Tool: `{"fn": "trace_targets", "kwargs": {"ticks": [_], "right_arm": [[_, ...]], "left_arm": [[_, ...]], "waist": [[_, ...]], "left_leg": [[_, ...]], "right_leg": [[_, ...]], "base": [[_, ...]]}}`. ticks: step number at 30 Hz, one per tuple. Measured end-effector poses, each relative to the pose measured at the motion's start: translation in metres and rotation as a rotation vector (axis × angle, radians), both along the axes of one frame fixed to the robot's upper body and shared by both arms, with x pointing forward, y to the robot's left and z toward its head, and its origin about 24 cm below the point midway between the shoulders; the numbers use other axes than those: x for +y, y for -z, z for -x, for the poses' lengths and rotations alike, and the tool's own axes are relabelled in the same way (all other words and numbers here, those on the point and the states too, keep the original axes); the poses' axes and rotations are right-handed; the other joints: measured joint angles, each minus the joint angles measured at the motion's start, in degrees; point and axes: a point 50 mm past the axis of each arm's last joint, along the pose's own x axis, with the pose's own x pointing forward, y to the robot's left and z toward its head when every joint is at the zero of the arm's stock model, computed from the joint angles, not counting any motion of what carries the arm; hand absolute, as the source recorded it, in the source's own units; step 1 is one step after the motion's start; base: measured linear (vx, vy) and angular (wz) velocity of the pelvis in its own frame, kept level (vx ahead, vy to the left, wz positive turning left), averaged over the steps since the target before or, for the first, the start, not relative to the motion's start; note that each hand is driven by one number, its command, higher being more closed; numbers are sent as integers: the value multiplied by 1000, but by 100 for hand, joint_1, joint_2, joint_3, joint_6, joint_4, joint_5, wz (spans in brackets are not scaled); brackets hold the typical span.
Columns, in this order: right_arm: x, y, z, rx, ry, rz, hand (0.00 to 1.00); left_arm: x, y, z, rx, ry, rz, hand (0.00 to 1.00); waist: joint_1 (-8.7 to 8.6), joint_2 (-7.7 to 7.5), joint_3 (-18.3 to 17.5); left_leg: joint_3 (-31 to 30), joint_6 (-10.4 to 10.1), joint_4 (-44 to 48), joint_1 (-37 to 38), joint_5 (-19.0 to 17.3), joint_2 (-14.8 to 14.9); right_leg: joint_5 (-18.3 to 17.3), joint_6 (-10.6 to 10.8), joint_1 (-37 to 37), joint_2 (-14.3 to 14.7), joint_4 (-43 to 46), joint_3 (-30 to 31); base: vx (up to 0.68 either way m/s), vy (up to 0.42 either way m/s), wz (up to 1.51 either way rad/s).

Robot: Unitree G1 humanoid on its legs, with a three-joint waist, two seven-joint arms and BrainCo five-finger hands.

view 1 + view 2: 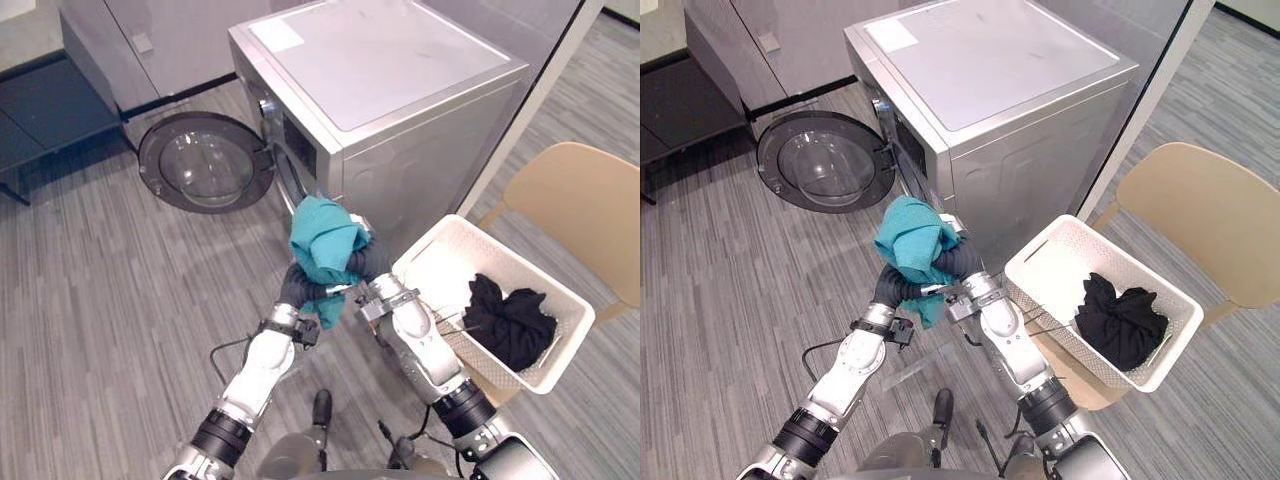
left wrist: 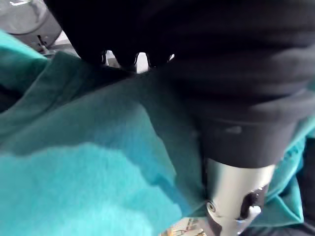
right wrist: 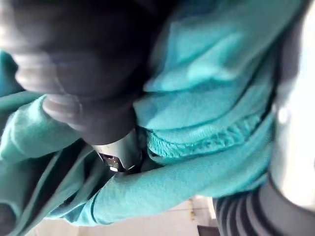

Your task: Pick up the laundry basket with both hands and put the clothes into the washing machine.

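A teal garment [image 1: 325, 240] is bunched up and held in the air between my two hands, just in front of the washing machine [image 1: 400, 80]. My left hand [image 1: 297, 285] is under its left side, fingers spread against the cloth [image 2: 98, 147]. On the other side, my right hand [image 1: 372, 262] is buried in the folds [image 3: 197, 98]. The round door [image 1: 205, 160] hangs open to the left of the drum opening [image 1: 290, 165]. To my right, the white laundry basket [image 1: 440, 235] holds a heap of black clothes [image 1: 510, 320].
The basket rests on a tan chair [image 1: 590, 210] at the right. A white partition post [image 1: 540, 90] runs past the machine's right side. A dark low bench [image 1: 40, 120] and grey cabinets stand at the far left.
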Motion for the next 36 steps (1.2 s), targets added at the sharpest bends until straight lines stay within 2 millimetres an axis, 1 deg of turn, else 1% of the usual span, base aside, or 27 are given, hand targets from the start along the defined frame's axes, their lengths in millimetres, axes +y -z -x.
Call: {"fn": "trace_targets", "kwargs": {"ticks": [3, 4, 8, 12, 16, 20, 21, 22, 24, 25, 27, 28, 29, 30, 31, 32, 33, 34, 35, 36], "right_arm": [[-1, 4, -1, 34, -7, -21, 100], [-1, 8, -1, 57, -17, -26, 0], [-3, 18, 5, 98, -68, -37, 0], [-4, 21, 7, 106, -68, -36, 0], [-6, 24, 13, 28, -26, 97, 0], [-18, 40, 33, -39, 85, 287, 0], [-23, 49, 42, -30, 113, 336, 0], [-26, 53, 44, -20, 130, 351, 0], [-44, 65, 49, 18, 218, 401, 0], [-47, 67, 49, 25, 236, 411, 0], [-64, 81, 55, 83, 297, 460, 0], [-69, 87, 56, 109, 313, 477, 0], [-79, 106, 61, 190, 337, 518, 0], [-84, 114, 63, 227, 349, 537, 0], [-92, 130, 67, 297, 364, 576, 0], [-101, 148, 74, 390, 384, 618, 0], [-105, 155, 76, 423, 390, 636, 0], [-112, 167, 81, 487, 401, 673, 0], [-116, 177, 85, 541, 412, 694, 0], [-116, 180, 85, 554, 412, 699, 0]], "left_arm": [[-1, 1, 0, -12, 1, -48, 100], [-1, 3, 0, -13, 1, -75, 100], [2, 5, 0, -23, -25, -113, 100], [4, 7, -1, -11, -42, -119, 100], [7, 17, 5, 32, -55, -106, 100], [24, 36, 14, 123, -149, -68, 100], [31, 44, 17, 160, -179, -71, 100], [34, 48, 19, 176, -191, -74, 100], [51, 69, 30, 268, -260, -86, 100], [56, 75, 33, 295, -279, -84, 100], [74, 97, 50, 411, -351, -68, 100], [78, 101, 54, 436, -366, -56, 100], [86, 110, 63, 487, -409, -28, 100], [89, 113, 67, 507, -424, -19, 100], [95, 120, 72, 547, -444, -9, 100], [102, 129, 77, 597, -471, -3, 100], [105, 133, 78, 616, -486, 1, 100], [112, 141, 82, 660, -517, 5, 100], [119, 148, 88, 707, -554, 14, 100], [119, 151, 89, 721, -565, 19, 100]], "waist": [[-29, 1, -96], [-28, -4, -158], [-29, 0, -212], [-30, -3, -247], [-25, -14, -255], [-32, -73, -291], [-33, -98, -306], [-34, -107, -311], [-37, -131, -326], [-31, -138, -330], [-44, -139, -330], [-44, -141, -329], [-39, -144, -326], [-33, -143, -325], [-35, -134, -314], [-37, -132, -313], [-37, -129, -309], [-40, -131, -294], [-41, -206, -243], [-30, -251, -205]], "left_leg": [[-1, -5, 0, 55, 3, 47], [-3, -18, 0, 55, 12, 78], [-14, -90, -2, 56, 57, 211], [-21, -128, -3, 56, 71, 301], [5, -152, -5, 54, 53, 358], [33, -155, -6, 56, 50, 371], [43, -158, -6, 57, 47, 378], [48, -160, -6, 58, 45, 380], [124, -181, -8, 63, 28, 406], [162, -188, -9, 59, 23, 416], [188, -193, -10, 62, 21, 432], [185, -194, -9, 62, 21, 435], [141, -210, -4, 47, 34, 434], [105, -219, -4, 33, 40, 430], [-28, -250, -5, -67, 58, 406], [-196, -308, -8, -188, 94, 347], [-263, -307, -16, -250, 80, 340], [-167, -434, -41, -367, -52, 334], [283, -291, -4, -451, -376, 343], [672, -126, 46, -482, -438, 360]], "right_leg": [[14, -21, 71, 40, -53, 7], [22, -35, 75, 80, -73, 14], [61, -104, 82, 212, -101, 17], [78, -151, 82, 297, -106, 26], [83, -173, 37, 352, -78, 102], [81, -176, 23, 371, -79, 158], [77, -181, 18, 378, -78, 172], [76, -183, 17, 380, -76, 178], [69, -191, -32, 393, -45, 256], [67, -194, -65, 398, -29, 291], [53, -218, -90, 407, -1, 319], [48, -225, -90, 409, 8, 315], [22, -242, -96, 407, 47, 268], [6, -251, -95, 404, 60, 228], [-50, -254, -100, 386, 125, 90], [-194, -219, -155, 324, 246, -180], [-246, -195, -173, 305, 294, -292], [-288, -190, -175, 263, 320, -546], [-236, -245, -132, 149, 185, -854], [-218, -259, -123, 62, 180, -974]], "base": [[3, -42, -4], [-18, -69, -3], [-32, -59, -4], [-45, -37, -2], [-38, -23, -8], [8, -17, -5], [17, -14, -4], [20, -20, -7], [14, -25, -16], [6, -27, -23], [10, -25, -11], [20, -28, 7], [19, -25, 12], [-1, -33, 35], [-38, -32, 72], [-46, -32, 84], [-47, -30, 107], [0, -31, 119], [18, -19, 117], [57, 26, 117]]}}
